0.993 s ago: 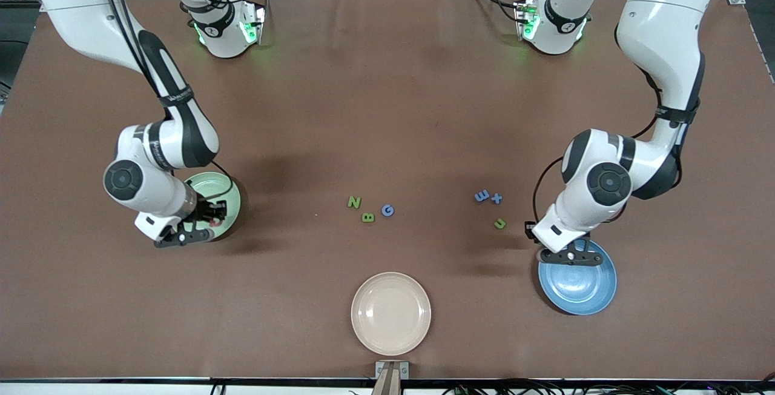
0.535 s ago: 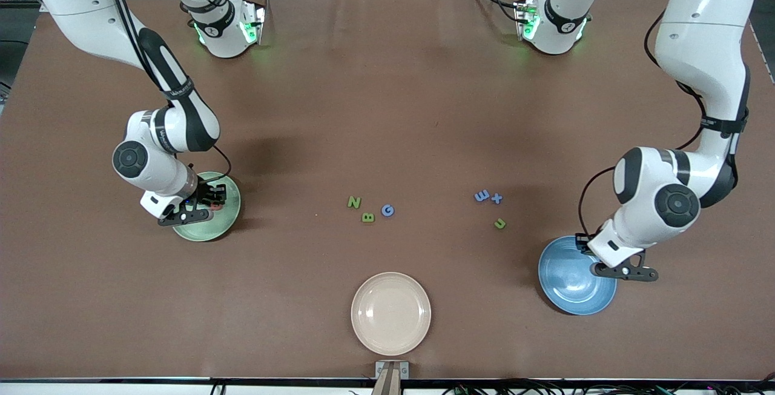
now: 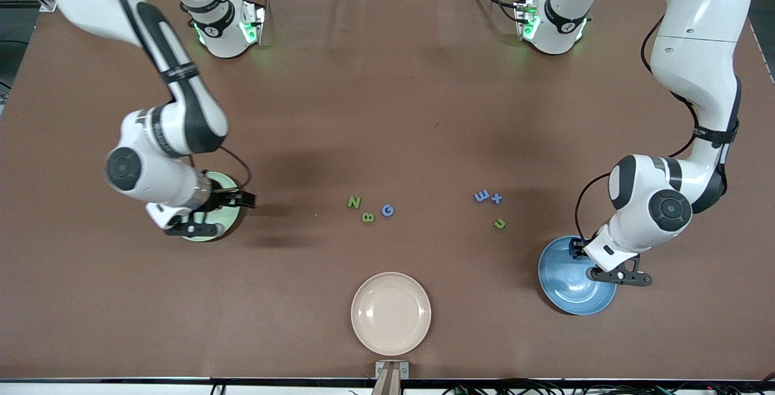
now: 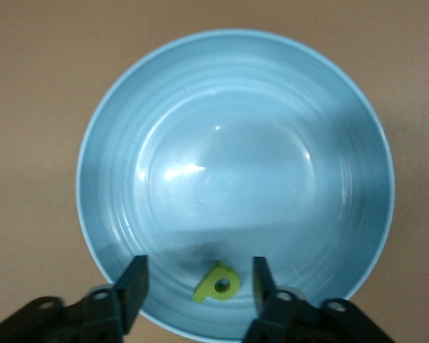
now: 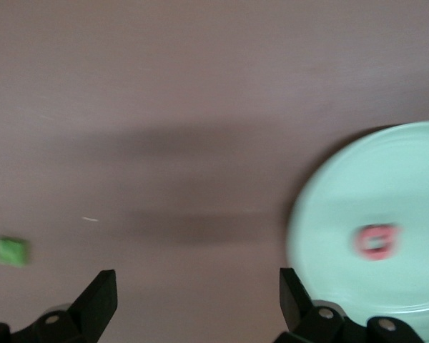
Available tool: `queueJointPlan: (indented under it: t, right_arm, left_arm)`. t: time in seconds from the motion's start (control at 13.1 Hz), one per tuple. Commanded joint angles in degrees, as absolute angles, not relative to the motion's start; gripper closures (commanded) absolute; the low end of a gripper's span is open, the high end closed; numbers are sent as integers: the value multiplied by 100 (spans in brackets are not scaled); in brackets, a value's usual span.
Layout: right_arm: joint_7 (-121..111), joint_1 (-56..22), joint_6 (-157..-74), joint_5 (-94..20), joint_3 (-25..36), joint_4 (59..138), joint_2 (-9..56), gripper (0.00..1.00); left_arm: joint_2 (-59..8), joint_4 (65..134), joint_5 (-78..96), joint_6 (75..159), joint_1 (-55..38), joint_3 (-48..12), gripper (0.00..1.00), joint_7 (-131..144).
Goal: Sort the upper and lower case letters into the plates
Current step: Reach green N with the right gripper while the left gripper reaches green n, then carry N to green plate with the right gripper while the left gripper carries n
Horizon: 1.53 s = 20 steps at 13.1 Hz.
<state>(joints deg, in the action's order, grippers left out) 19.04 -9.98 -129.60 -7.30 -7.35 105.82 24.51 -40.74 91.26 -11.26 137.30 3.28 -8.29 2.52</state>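
Currently the left end effector [image 4: 198, 286] is held open and empty over the blue plate [image 3: 560, 289], where a green p [image 4: 217, 283] lies near the rim. The right end effector [image 5: 193, 300] is spread wide, empty, at the mint plate's [image 5: 407, 186] edge; a pink letter [image 5: 375, 241] lies inside. Six letters [image 3: 368, 217] are left on open tabletop [image 3: 387, 110] between the plates.
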Motion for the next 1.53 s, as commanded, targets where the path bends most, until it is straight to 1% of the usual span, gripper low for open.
queueJointPlan:
  t: [0.0,0.15,0.23,0.38,0.53,0.61,0.69,0.84,0.99,1.22,1.3,1.38,1.45]
  right_arm:
    - [3458,-1965,-13664,-686,-651,10240,3126,0]
    - [4206,-2406,-14244,-406,-563,10047,3654,0]
    - [4523,-2600,-14360,-230,-528,9933,3822,0]
    - [5174,-2908,-14396,-150,-510,9713,4042,0]
    - [5361,-3137,-14388,-80,-414,9694,4061,1]
    - [5370,-3294,-14388,-18,-283,9703,4061,4]
    - [5388,-3418,-14388,0,-168,9712,4078,10]
    - [5379,-3603,-14388,26,-1,9703,4148,20]
    - [5396,-3647,-14405,149,0,9686,4227,27]
    - [5545,-3735,-14475,167,9,9686,4271,28]
    - [5555,-3779,-14476,176,17,9686,4271,30]
    - [5555,-3797,-14476,237,35,9686,4271,41]
    - [5555,-3797,-14467,394,44,9694,4271,63]
  left_arm:
    - [-3833,9158,-1160,13711,177,-940,0,796]
    - [-3692,9281,-1160,13659,-25,-1098,0,1447]
    - [-3683,9351,-1160,13623,-166,-1168,0,1850]
    - [-3700,9422,-1239,13632,-656,-1169,0,2712]
    - [-3779,9466,-1248,13684,-957,-1178,0,3319]
    - [-3805,9640,-1248,13798,-1097,-1178,0,3627]
    - [-3788,9824,-1239,13929,-1142,-1178,2,3900]
    - [-3744,10071,-1239,14027,-1125,-1169,6,4366]
    - [-3744,10151,-1239,14027,-1073,-1151,12,4954]
    - [-3823,10143,-1239,14027,-1099,-1142,21,5729]
    - [-3823,10151,-1239,14019,-1099,-1143,25,5826]
    - [-3823,10151,-1239,14019,-1107,-1143,31,5879]
    - [-3832,10151,-1239,14019,-1090,-1143,34,5906]
